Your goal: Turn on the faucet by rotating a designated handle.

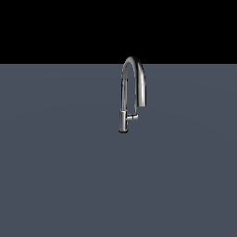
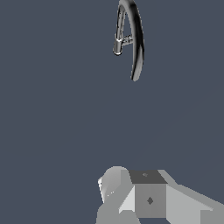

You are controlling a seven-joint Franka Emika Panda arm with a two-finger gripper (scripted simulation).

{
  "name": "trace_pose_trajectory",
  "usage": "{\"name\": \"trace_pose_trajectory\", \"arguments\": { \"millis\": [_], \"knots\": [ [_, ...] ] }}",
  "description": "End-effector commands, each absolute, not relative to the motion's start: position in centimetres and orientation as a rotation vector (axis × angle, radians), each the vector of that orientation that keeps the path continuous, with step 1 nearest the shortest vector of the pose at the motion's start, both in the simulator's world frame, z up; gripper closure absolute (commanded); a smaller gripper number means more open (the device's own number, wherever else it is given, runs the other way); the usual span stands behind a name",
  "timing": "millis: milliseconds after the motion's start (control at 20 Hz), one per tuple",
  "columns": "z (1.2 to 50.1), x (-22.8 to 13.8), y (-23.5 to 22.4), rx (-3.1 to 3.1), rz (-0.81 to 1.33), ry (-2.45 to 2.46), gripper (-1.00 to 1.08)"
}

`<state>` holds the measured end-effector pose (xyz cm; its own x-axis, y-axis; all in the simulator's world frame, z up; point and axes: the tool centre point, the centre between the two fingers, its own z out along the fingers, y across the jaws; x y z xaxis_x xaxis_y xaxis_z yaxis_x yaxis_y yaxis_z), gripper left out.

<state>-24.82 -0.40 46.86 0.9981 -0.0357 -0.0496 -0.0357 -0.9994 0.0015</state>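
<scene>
The faucet [image 1: 124,92] is a slim chrome gooseneck standing on the flat grey-blue surface, its arched spout curving towards the exterior view's right. The handle [image 1: 133,117] is a short chrome rod sticking out of the base towards that same side. In the wrist view the faucet [image 2: 139,39] appears far off, seen from above, with the handle [image 2: 127,41] between the riser and the spout. Blocky grey-white robot parts [image 2: 148,197] fill the near edge of the wrist view, far from the faucet. No fingers can be made out there. The exterior view shows no arm or gripper.
The grey-blue surface [image 1: 69,176] stretches around the faucet on all sides. Behind it the background is black. No other objects show.
</scene>
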Motion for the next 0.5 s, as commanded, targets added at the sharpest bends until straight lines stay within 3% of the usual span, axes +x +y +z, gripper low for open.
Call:
{"name": "trace_pose_trajectory", "arguments": {
  "millis": [0, 450],
  "knots": [
    [46.9, -24.8, -0.4, 3.14, -0.078, -0.056, 1.08],
    [46.7, -23.7, -0.3, 3.158, -0.118, -0.088, 1.08]
  ]
}}
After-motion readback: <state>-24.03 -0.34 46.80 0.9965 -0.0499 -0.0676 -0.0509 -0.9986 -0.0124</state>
